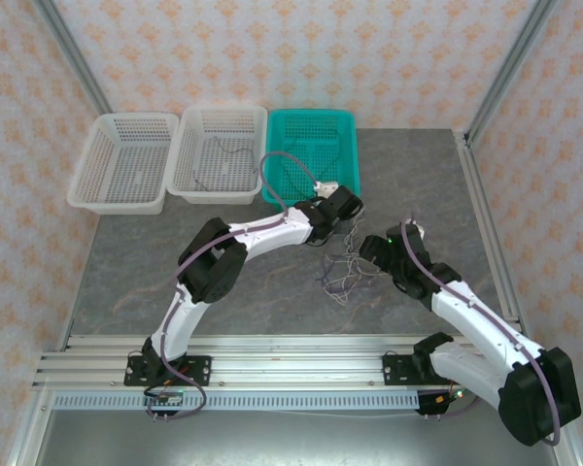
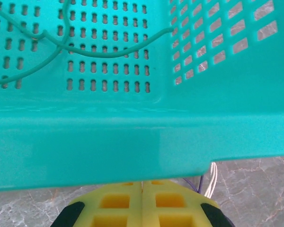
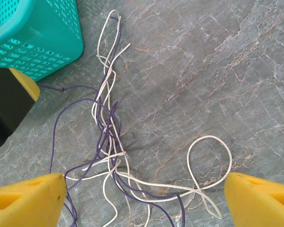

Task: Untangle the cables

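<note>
Along the back of the table [image 1: 146, 272] sit three baskets: the left basket [image 1: 122, 163] and middle basket [image 1: 217, 155] are white, then a teal basket [image 1: 311, 153] right against the middle one. The middle basket seems to hold a thin dark wire [image 1: 225, 155], too fine to say more. The green cable [image 2: 85, 53] lies loose on the teal basket's floor, curving across the holes.

The left gripper [image 2: 142, 189] sits low against the teal basket's near wall, close to its right corner. Its yellow pads [image 2: 116, 201] are pressed flat together, just a seam between them. Purple and white strands show just beside the right pad, but I can't tell if anything's actually pinched.

The other cables [image 1: 342, 272] are a messy knot on the table in front of that corner, between the two grippers. The purple cable [image 3: 107, 124] and white cable [image 3: 211, 156] twist around each other in the middle. The white one throws a loop out to the right, and one purple strand runs off left toward the left gripper.

The right gripper [image 3: 144, 182] hangs over the knot with its jaws spread wide, a finger on each side of the strands, gripping nothing.
</note>
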